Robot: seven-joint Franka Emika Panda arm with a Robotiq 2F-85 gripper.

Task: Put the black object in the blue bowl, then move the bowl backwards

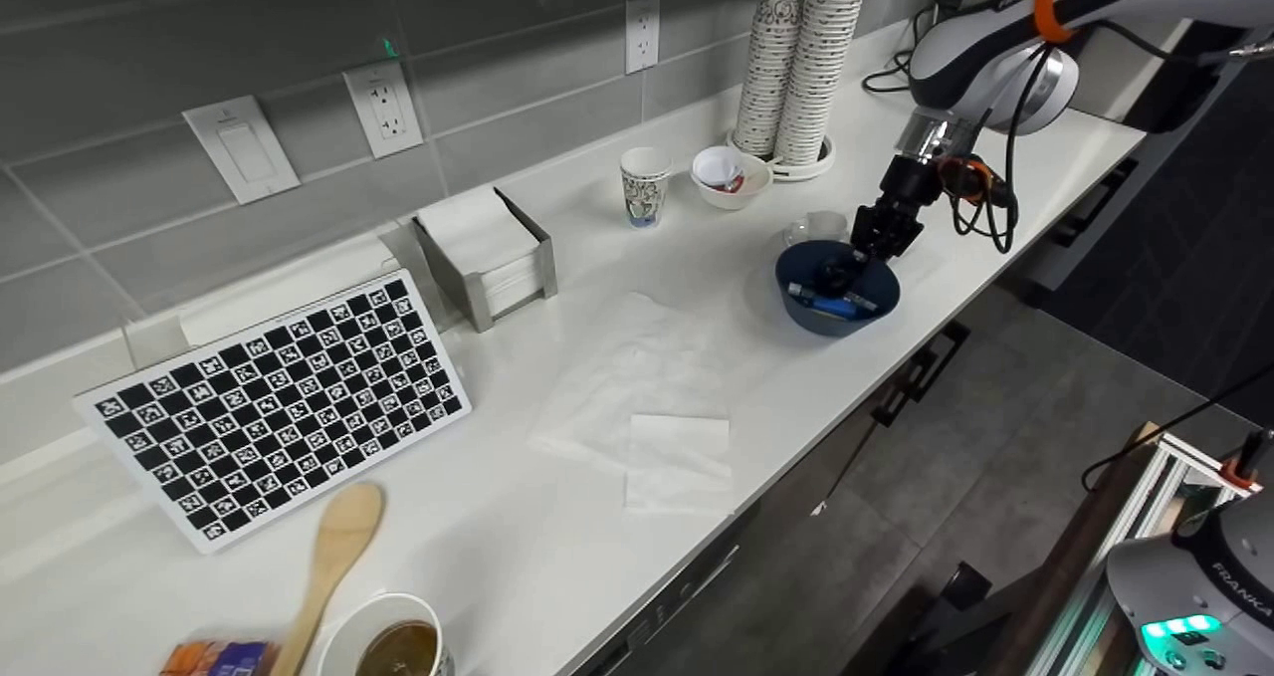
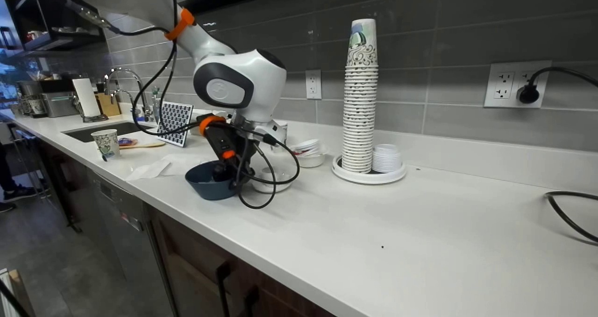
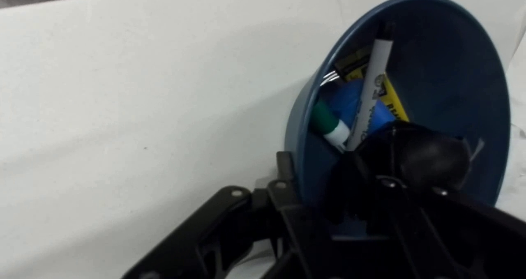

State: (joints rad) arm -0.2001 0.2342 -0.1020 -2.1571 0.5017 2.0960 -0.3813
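The blue bowl (image 1: 834,326) stands on the counter and shows in both exterior views (image 2: 210,192). In the wrist view the bowl (image 3: 448,53) holds pens, a blue item and a yellow packet. The black object (image 3: 437,160) is a dark lump inside the bowl, beside my inner finger; it also shows in an exterior view (image 1: 839,272). My gripper (image 3: 322,166) straddles the bowl's wall, one finger outside close to the rim and one inside. A gap shows between the rim and the inner finger, so the jaws look open. The inner fingertip is dark and hard to make out.
A clear or white bowl (image 2: 275,182) stands close behind the blue bowl. A white bowl (image 1: 742,193), paper cups (image 1: 645,186) and tall cup stacks (image 1: 801,79) stand near the wall. Napkins (image 1: 679,462) lie on the counter. The counter's front edge is near the bowl.
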